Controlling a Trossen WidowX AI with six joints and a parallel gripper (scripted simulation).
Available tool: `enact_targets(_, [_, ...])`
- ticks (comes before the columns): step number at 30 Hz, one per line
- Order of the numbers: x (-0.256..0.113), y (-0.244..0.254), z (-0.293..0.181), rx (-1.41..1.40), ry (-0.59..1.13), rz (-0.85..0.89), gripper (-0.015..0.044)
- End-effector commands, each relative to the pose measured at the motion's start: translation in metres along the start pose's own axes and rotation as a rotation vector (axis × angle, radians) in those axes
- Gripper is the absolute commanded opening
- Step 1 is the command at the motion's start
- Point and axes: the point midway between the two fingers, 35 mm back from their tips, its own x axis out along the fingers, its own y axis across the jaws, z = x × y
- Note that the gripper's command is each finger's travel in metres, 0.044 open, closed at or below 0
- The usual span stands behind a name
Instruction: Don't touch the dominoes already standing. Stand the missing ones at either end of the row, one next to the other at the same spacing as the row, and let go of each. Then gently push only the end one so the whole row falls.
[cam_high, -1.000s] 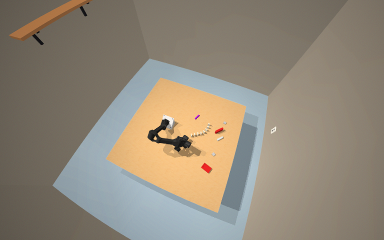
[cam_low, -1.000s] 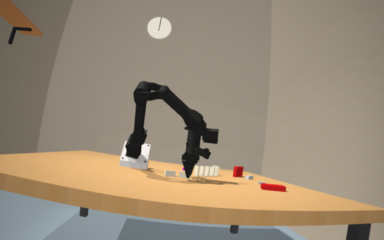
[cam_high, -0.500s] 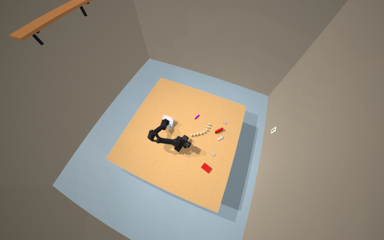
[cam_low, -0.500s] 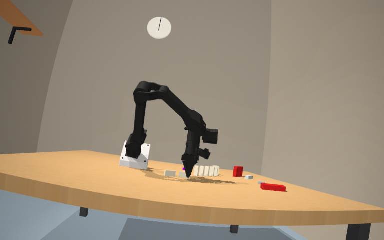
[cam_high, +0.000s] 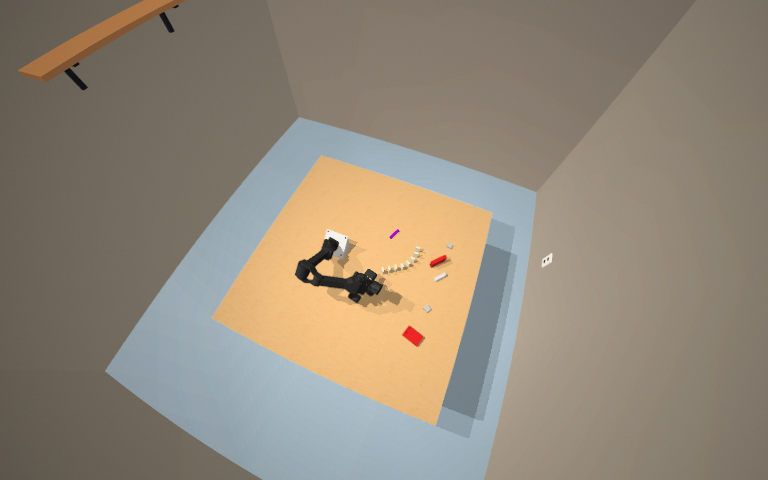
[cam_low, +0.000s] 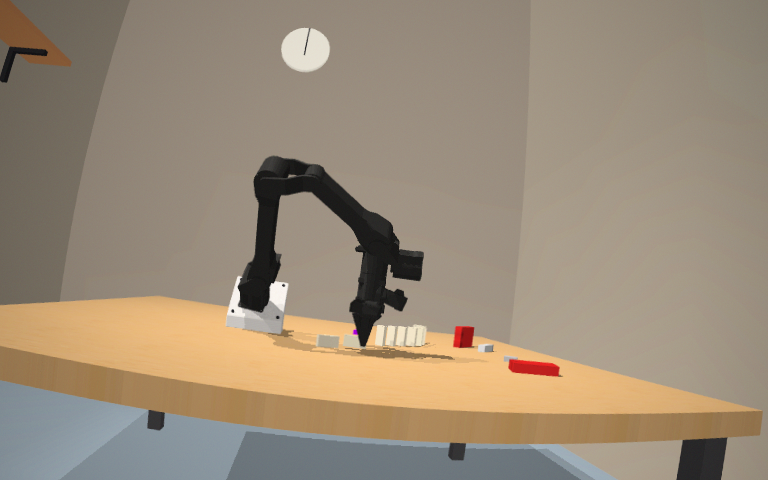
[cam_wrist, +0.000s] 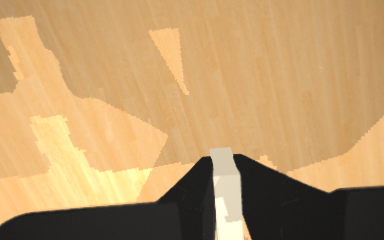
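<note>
My gripper (cam_low: 363, 343) (cam_wrist: 221, 165) is down at the table, shut across the thin sides of a cream domino (cam_low: 350, 341) (cam_wrist: 227, 192). That domino lies on its long edge, at or just above the table. Another domino (cam_low: 327, 341) lies to its left in the exterior view; the arm hides it in the top view. Several cream dominoes stand in a curved row (cam_high: 401, 266) (cam_low: 400, 335), right of the gripper. The row's near end domino (cam_high: 382, 270) (cam_low: 380, 335) stands upright, apart from the fingers.
A purple block (cam_high: 394, 233) (cam_low: 355, 332) lies behind the row. Beyond it are an upright red block (cam_high: 437, 260) (cam_low: 463, 336) and a white block (cam_high: 440, 276) (cam_low: 485, 348). Grey blocks (cam_high: 449, 245) (cam_high: 427, 308) and a flat red block (cam_high: 413, 336) (cam_low: 534, 367) lie farther out.
</note>
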Motion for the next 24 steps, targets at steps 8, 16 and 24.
enact_targets(8, [-0.080, 0.003, -0.008, 0.000, -0.012, 0.004, 0.0028])
enact_targets(16, [-0.090, -0.010, 0.035, -0.063, -0.014, 0.007, 0.0028])
enact_targets(24, [-0.095, -0.035, 0.104, -0.177, -0.018, 0.006, 0.0028])
